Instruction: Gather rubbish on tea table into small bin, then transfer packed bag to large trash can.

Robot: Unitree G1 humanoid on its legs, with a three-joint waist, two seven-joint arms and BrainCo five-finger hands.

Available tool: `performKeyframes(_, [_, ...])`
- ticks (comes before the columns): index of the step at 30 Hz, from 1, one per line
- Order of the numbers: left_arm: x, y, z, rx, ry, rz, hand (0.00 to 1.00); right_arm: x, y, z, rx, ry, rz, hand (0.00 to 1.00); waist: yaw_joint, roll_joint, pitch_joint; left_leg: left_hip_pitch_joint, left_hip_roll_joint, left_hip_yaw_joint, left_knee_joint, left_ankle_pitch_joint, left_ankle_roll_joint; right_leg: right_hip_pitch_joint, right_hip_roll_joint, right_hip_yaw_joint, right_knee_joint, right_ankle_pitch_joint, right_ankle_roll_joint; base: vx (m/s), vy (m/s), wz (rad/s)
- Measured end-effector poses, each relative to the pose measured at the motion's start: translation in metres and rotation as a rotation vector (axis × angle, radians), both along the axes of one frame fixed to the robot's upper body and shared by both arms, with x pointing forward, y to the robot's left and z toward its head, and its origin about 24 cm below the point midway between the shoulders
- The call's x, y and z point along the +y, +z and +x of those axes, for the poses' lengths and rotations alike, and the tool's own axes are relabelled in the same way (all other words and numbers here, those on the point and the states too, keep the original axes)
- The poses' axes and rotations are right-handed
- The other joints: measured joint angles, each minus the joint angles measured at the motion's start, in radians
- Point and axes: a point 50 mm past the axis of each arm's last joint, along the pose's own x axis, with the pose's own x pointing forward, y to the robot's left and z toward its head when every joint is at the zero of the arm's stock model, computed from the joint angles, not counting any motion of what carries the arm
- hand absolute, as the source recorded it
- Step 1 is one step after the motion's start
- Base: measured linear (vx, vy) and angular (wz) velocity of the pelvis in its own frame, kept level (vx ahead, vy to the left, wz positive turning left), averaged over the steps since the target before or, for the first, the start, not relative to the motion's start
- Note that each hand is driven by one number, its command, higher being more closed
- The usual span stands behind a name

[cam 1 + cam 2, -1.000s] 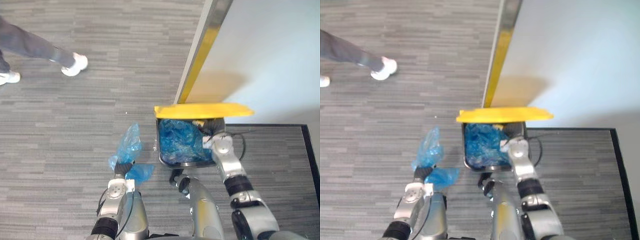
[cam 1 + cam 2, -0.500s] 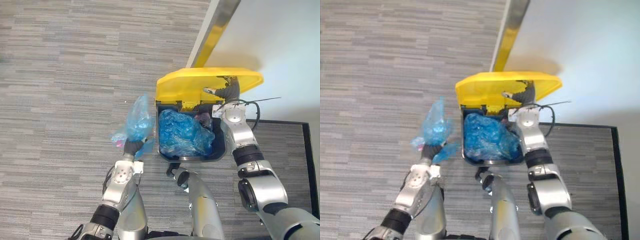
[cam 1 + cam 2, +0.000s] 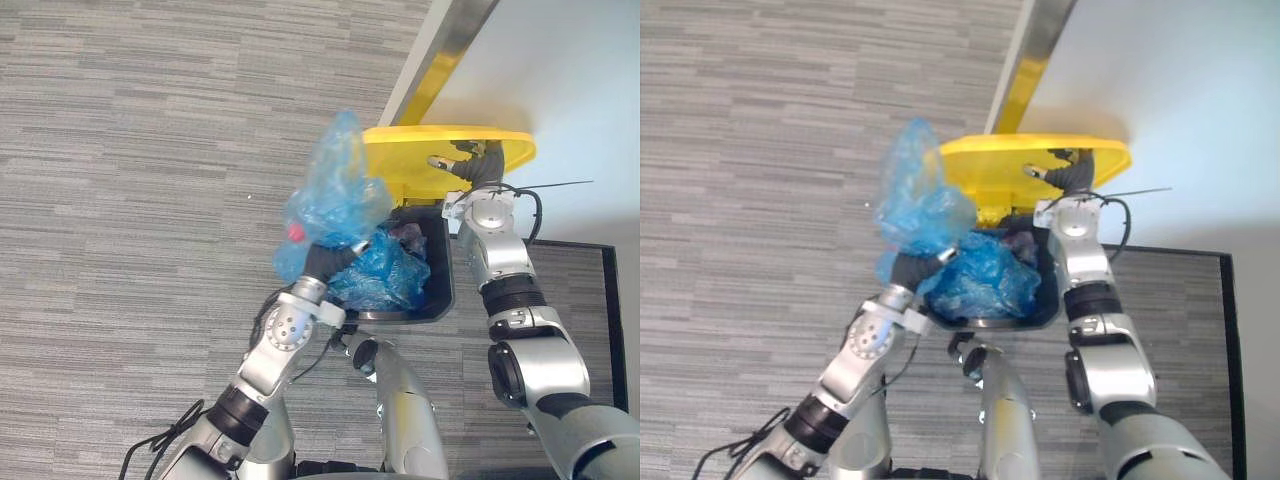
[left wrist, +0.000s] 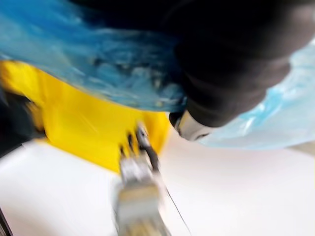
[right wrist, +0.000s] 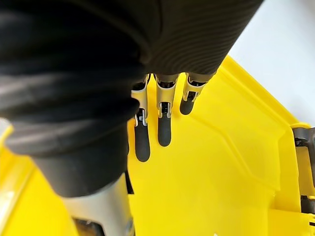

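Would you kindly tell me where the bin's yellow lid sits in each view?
Left eye view: yellow lid upper right of centre, just right of the blue bag.
Right eye view: lid upper centre, right of the bag.
Left wrist view: lid beyond the bag.
Right wrist view: lid behind the straight fingers.
Shared landmark: right hand on the lid.

- The large trash can (image 3: 441,300) has its mouth uncovered: the yellow lid (image 3: 410,175) stands tilted up at the can's far side, and the straight fingers of the right hand (image 3: 476,165) lie against its underside.
- Inside the can, crumpled blue plastic (image 3: 388,278) takes much of the room.
- Over the can's left rim hangs the packed blue bag (image 3: 335,205), gripped by the left hand (image 3: 325,262).
- Behind the can, the white wall (image 3: 570,70) closes the way.
- Left of the can, the grey carpet (image 3: 130,200) is open.
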Motion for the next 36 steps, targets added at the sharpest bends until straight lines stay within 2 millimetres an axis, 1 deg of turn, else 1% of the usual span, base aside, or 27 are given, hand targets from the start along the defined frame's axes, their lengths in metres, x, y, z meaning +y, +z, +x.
performKeyframes(2, [-0.013, 0.01, -0.005, -0.032, -0.049, -0.018, 1.0, 0.002, 0.007, 0.001, -0.015, 0.012, -0.002, 0.0, 0.0, 0.0, 0.0, -0.005, -0.003, 0.014, 0.003, -0.001, -0.001, -0.018, -0.003, 0.012, 0.011, 0.0, 0.0, -0.02, 0.017, -0.11])
performKeyframes(4, [-0.019, 0.015, -0.008, -0.047, -0.075, -0.026, 1.0, 0.004, 0.014, 0.003, -0.031, 0.021, -0.004, 0.0, -0.003, -0.001, 0.001, -0.014, -0.003, 0.019, 0.006, -0.001, -0.001, -0.03, -0.003, 0.015, 0.013, 0.001, -0.001, -0.02, 0.007, -0.09])
performKeyframes(5, [-0.021, 0.015, -0.009, -0.049, -0.08, -0.027, 1.0, 0.005, 0.015, 0.003, -0.033, 0.023, -0.004, 0.0, -0.003, -0.002, 0.001, -0.015, -0.003, 0.019, 0.007, -0.001, -0.002, -0.032, -0.003, 0.015, 0.014, 0.001, -0.002, -0.02, -0.001, -0.06])
performKeyframes(6, [-0.026, 0.017, -0.012, -0.058, -0.105, -0.022, 1.0, 0.005, 0.015, 0.003, -0.033, 0.03, -0.005, 0.0, -0.003, -0.002, 0.001, -0.015, -0.001, 0.019, 0.008, 0.001, -0.004, -0.033, -0.002, 0.015, 0.015, 0.001, -0.002, 0.0, 0.0, 0.0])
performKeyframes(10, [-0.035, 0.022, -0.016, -0.073, -0.141, -0.034, 1.0, 0.006, 0.018, 0.004, -0.029, 0.039, 0.008, 0.0, -0.005, -0.002, 0.001, -0.017, -0.002, 0.024, 0.013, -0.001, -0.001, -0.034, -0.002, 0.02, 0.013, 0.003, -0.005, -0.03, 0.008, -0.03])
performKeyframes(12, [-0.038, 0.024, -0.017, -0.071, -0.146, -0.047, 1.0, 0.007, 0.02, 0.005, -0.036, 0.044, 0.02, 0.0, -0.006, -0.002, 0.001, -0.019, -0.003, 0.027, 0.013, -0.001, -0.001, -0.036, -0.002, 0.021, 0.008, 0.0, 0.001, -0.02, 0.007, -0.02])
performKeyframes(13, [-0.039, 0.024, -0.016, -0.07, -0.147, -0.042, 1.0, 0.009, 0.028, 0.006, -0.056, 0.045, 0.021, 0.0, -0.014, -0.003, 0.001, -0.027, -0.003, 0.027, 0.017, -0.001, -0.001, -0.039, 0.001, 0.021, -0.002, 0.004, -0.005, -0.05, 0.015, -0.03])
performKeyframes(14, [-0.04, 0.024, -0.015, -0.07, -0.147, -0.034, 1.0, 0.009, 0.031, 0.006, -0.064, 0.045, 0.02, 0.0, -0.015, -0.004, 0.002, -0.03, -0.002, 0.027, 0.018, -0.001, -0.001, -0.041, 0.002, 0.021, -0.005, 0.007, -0.009, -0.06, 0.019, -0.1])
performKeyframes(16, [-0.046, 0.018, -0.001, -0.057, -0.131, 0.039, 1.0, 0.011, 0.04, 0.007, -0.087, 0.051, 0.016, 0.0, -0.019, -0.017, 0.008, -0.053, 0.0, 0.036, 0.026, -0.001, 0.0, -0.061, 0.012, 0.03, -0.022, 0.022, -0.02, -0.06, 0.009, -0.14])
performKeyframes(18, [-0.047, 0.015, 0.01, -0.039, -0.106, 0.078, 1.0, 0.013, 0.048, 0.007, -0.109, 0.055, 0.017, 0.0, -0.025, -0.022, 0.01, -0.076, 0.006, 0.038, 0.039, -0.001, -0.001, -0.076, 0.02, 0.032, -0.033, 0.035, -0.026, -0.06, 0.003, -0.16])
performKeyframes(20, [-0.04, 0.005, 0.03, 0.013, -0.023, 0.138, 1.0, 0.019, 0.062, 0.007, -0.15, 0.072, 0.011, 0.0, -0.041, -0.042, 0.019, -0.103, 0.013, 0.049, 0.051, -0.002, -0.002, -0.106, 0.032, 0.042, -0.045, 0.05, -0.03, -0.06, 0.0, -0.22])
performKeyframes(21, [-0.038, 0.004, 0.033, 0.021, -0.01, 0.147, 1.0, 0.02, 0.064, 0.006, -0.157, 0.073, 0.011, 0.0, -0.042, -0.047, 0.021, -0.105, 0.014, 0.052, 0.052, -0.002, -0.002, -0.109, 0.034, 0.043, -0.046, 0.052, -0.033, -0.06, -0.021, -0.22])
performKeyframes(22, [-0.033, 0.001, 0.043, 0.038, 0.034, 0.176, 1.0, 0.024, 0.071, 0.004, -0.188, 0.086, 0.008, 0.0, -0.048, -0.058, 0.027, -0.121, 0.023, 0.058, 0.057, -0.002, -0.003, -0.123, 0.045, 0.048, -0.055, 0.059, -0.035, -0.03, -0.026, -0.16])
performKeyframes(25, [-0.028, -0.002, 0.053, 0.059, 0.082, 0.215, 1.0, 0.029, 0.08, 0.001, -0.229, 0.099, 0.0, 0.0, -0.049, -0.06, 0.028, -0.15, 0.037, 0.058, 0.076, -0.009, -0.013, -0.147, 0.059, 0.048, -0.057, 0.066, -0.034, -0.03, -0.025, -0.17])
performKeyframes(26, [-0.021, -0.005, 0.061, 0.082, 0.13, 0.234, 1.0, 0.035, 0.086, -0.002, -0.261, 0.114, -0.016, 0.0, -0.057, -0.067, 0.037, -0.162, 0.044, 0.058, 0.083, -0.01, -0.014, -0.157, 0.065, 0.048, -0.058, 0.068, -0.036, -0.02, -0.025, -0.08])
performKeyframes(27, [-0.019, -0.007, 0.062, 0.089, 0.141, 0.24, 1.0, 0.036, 0.087, -0.003, -0.266, 0.117, -0.02, 0.0, -0.059, -0.068, 0.037, -0.167, 0.046, 0.058, 0.084, -0.01, -0.014, -0.162, 0.067, 0.048, -0.058, 0.068, -0.036, -0.04, -0.04, -0.09])
performKeyframes(29, [-0.01, -0.012, 0.07, 0.12, 0.198, 0.256, 1.0, 0.04, 0.096, -0.008, -0.318, 0.124, -0.023, 0.0, -0.064, -0.08, 0.044, -0.191, 0.051, 0.057, 0.089, -0.011, -0.014, -0.184, 0.072, 0.048, -0.059, 0.071, -0.039, -0.03, -0.039, -0.05])
performKeyframes(31, [-0.004, -0.017, 0.075, 0.138, 0.231, 0.279, 1.0, 0.042, 0.101, -0.011, -0.343, 0.129, -0.026, 0.0, -0.068, -0.083, 0.047, -0.207, 0.057, 0.054, 0.095, -0.011, -0.014, -0.194, 0.076, 0.045, -0.06, 0.071, -0.039, -0.02, -0.04, -0.02])
performKeyframes(32, [-0.003, -0.018, 0.076, 0.144, 0.24, 0.29, 0.0, 0.043, 0.102, -0.011, -0.348, 0.13, -0.027, 0.0, -0.068, -0.084, 0.048, -0.21, 0.06, 0.054, 0.098, -0.011, -0.014, -0.196, 0.078, 0.044, -0.06, 0.071, -0.039, -0.04, -0.057, -0.06])
performKeyframes(33, [0.003, -0.022, 0.081, 0.162, 0.277, 0.318, 0.0, 0.047, 0.102, -0.012, -0.355, 0.139, -0.04, 0.0, -0.07, -0.084, 0.049, -0.212, 0.069, 0.054, 0.102, -0.015, -0.016, -0.197, 0.085, 0.044, -0.06, 0.071, -0.039, -0.03, -0.036, -0.06])
performKeyframes(36, [0.011, -0.027, 0.085, 0.184, 0.315, 0.344, 0.0, 0.05, 0.103, -0.013, -0.362, 0.148, -0.052, 0.0, -0.072, -0.084, 0.049, -0.212, 0.071, 0.055, 0.102, -0.015, -0.016, -0.199, 0.088, 0.044, -0.059, 0.071, -0.039, -0.02, -0.023, -0.03])
